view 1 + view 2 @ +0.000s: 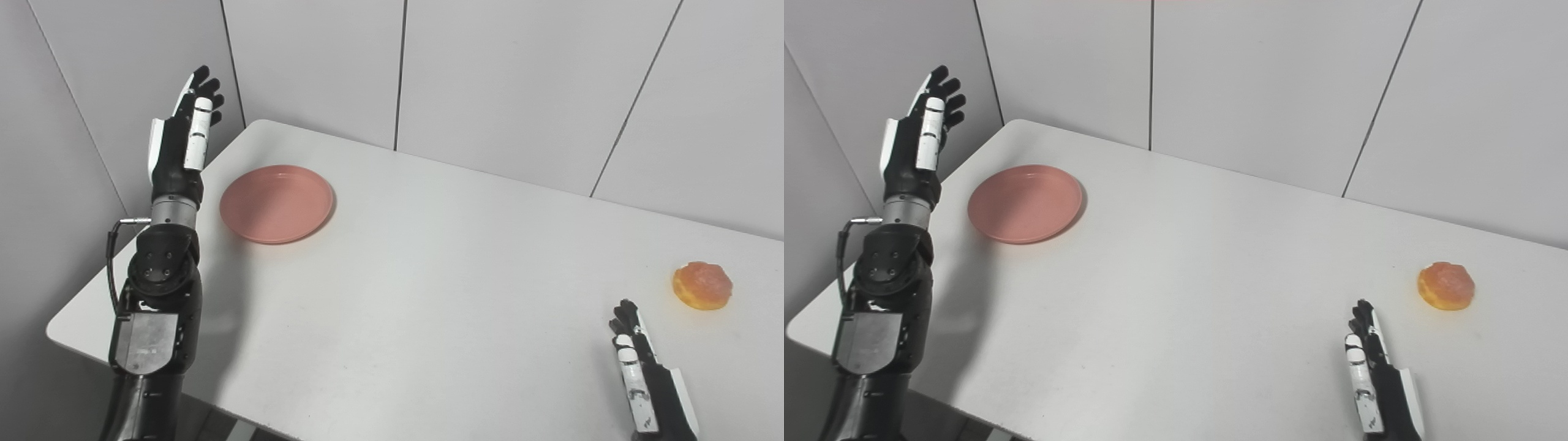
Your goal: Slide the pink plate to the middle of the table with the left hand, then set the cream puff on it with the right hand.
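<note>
Nothing done yet, operator: your plate (277, 203) sits at 10 o'clock on the table (429, 294), well off the middle. Your left hand (184, 131) is raised beside it, fingers spread, holding nothing. Your right hand (643, 373) waits open and empty at 5 o'clock; the cream puff (702, 285) lies near it. Both steps, 1 and 2, remain.

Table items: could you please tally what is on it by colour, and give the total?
Pink: 1, the plate
Orange: 1, the cream puff
Total: 2, both resting on the white table
</note>
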Controlling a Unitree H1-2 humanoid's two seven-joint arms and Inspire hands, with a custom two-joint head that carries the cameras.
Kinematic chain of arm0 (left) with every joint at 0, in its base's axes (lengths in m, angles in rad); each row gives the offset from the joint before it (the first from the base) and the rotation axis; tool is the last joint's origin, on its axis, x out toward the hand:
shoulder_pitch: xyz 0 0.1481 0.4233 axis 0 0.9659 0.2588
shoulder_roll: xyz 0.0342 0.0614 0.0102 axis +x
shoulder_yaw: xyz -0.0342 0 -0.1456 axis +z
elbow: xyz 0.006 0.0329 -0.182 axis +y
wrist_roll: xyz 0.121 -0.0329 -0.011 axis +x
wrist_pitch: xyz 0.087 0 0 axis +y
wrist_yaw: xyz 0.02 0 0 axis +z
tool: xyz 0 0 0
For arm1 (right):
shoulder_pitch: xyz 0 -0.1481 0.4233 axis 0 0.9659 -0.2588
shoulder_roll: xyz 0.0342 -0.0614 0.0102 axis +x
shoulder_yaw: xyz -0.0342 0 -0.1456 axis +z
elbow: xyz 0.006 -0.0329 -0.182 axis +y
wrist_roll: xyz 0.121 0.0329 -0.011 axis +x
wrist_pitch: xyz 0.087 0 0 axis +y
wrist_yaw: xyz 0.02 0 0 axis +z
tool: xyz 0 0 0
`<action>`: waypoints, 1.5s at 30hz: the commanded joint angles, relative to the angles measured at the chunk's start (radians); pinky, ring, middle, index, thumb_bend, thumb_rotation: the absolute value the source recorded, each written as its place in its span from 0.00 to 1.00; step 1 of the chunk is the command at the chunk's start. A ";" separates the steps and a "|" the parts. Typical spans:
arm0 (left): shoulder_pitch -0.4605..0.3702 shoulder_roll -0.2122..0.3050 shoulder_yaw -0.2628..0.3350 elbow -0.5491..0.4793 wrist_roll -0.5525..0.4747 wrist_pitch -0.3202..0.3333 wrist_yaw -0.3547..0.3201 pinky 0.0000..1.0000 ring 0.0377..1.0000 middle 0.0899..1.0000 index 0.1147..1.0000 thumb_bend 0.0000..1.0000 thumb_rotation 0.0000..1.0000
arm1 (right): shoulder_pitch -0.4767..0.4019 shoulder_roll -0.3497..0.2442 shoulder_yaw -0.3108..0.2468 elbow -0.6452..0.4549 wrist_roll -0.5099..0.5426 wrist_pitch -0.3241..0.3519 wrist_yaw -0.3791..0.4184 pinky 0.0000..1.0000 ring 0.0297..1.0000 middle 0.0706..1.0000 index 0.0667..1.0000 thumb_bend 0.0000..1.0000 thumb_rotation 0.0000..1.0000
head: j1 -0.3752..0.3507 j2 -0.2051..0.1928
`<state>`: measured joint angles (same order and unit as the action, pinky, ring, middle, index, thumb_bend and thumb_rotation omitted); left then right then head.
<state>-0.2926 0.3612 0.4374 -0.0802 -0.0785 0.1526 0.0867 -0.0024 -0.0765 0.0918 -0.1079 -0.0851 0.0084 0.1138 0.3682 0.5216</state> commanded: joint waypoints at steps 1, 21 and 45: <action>-0.045 0.037 0.013 -0.003 -0.018 -0.004 0.004 0.90 0.90 0.91 0.89 0.45 1.00 | -0.014 0.002 -0.005 -0.029 0.016 -0.001 -0.001 1.00 0.98 0.98 0.99 0.02 1.00 | 0.002 0.000; -0.041 0.043 0.050 0.107 -0.171 0.015 0.000 0.89 0.90 0.91 0.89 0.40 1.00 | -0.013 -0.003 -0.009 -0.025 0.028 -0.009 0.005 1.00 0.98 0.99 0.99 0.02 1.00 | 0.005 -0.003; -0.096 0.063 0.048 0.324 -0.241 0.003 -0.023 0.92 0.92 0.92 0.89 0.36 1.00 | -0.010 -0.007 -0.012 -0.023 0.036 -0.016 0.008 1.00 0.98 0.99 1.00 0.03 1.00 | 0.007 0.003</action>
<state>-0.3399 0.3811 0.4812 0.2475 -0.3229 0.1813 0.0631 -0.0004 -0.0802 0.0844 -0.1074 -0.0576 0.0086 0.1214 0.3743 0.5246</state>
